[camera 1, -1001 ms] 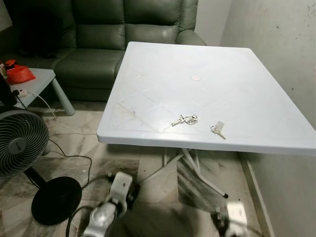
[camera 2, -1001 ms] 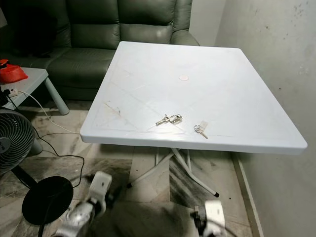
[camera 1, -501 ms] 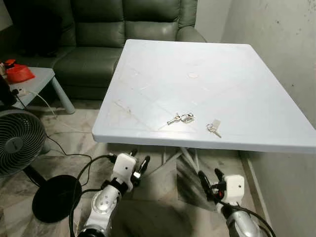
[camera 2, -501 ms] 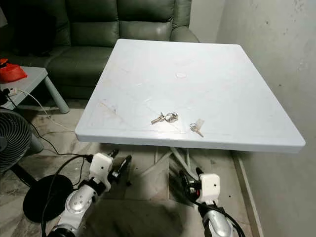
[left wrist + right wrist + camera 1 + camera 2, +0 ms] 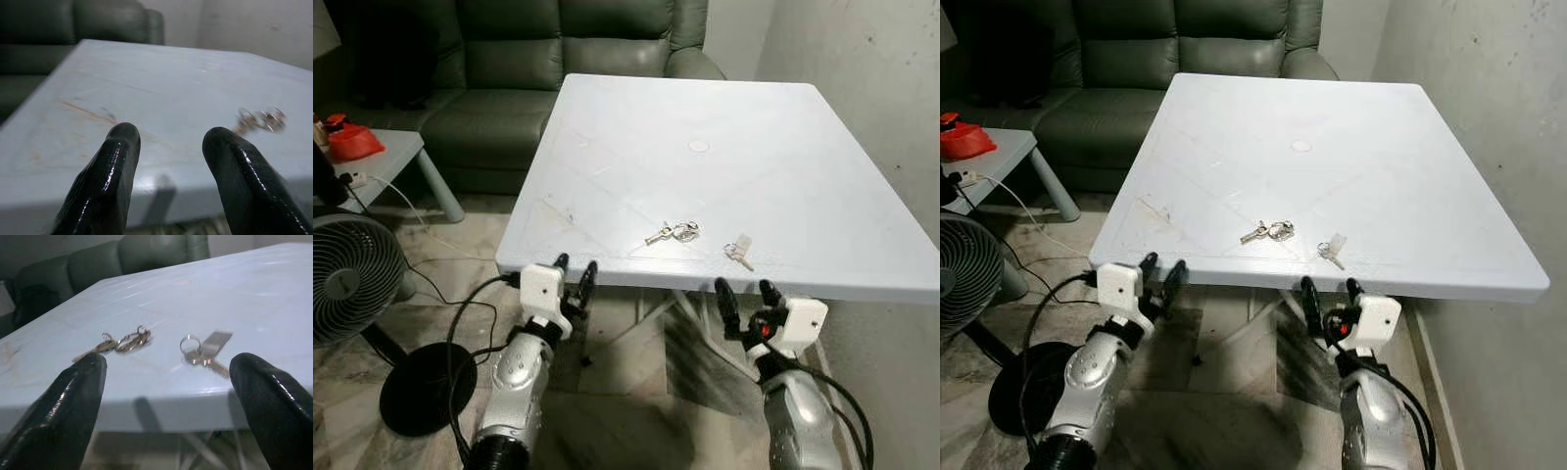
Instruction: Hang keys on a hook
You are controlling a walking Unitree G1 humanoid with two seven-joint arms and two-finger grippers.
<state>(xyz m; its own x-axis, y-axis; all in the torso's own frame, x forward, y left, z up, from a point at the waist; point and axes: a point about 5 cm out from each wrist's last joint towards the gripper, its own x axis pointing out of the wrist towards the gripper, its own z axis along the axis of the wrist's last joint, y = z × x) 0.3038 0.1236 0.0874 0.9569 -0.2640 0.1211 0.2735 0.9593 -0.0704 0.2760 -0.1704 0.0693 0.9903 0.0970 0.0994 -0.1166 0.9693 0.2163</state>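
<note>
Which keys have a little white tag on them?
The key set nearer the wall, just ahead of the right tool. It has a pale tag; the other bunch is bare metal.

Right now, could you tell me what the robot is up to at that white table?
The robot stands at the near edge of the white table with both arms raised. The left gripper and the right gripper are open at the table's edge, holding nothing. Two sets of keys lie on the tabletop: a key bunch and, to its right, a tagged key, which the right gripper faces.
</note>
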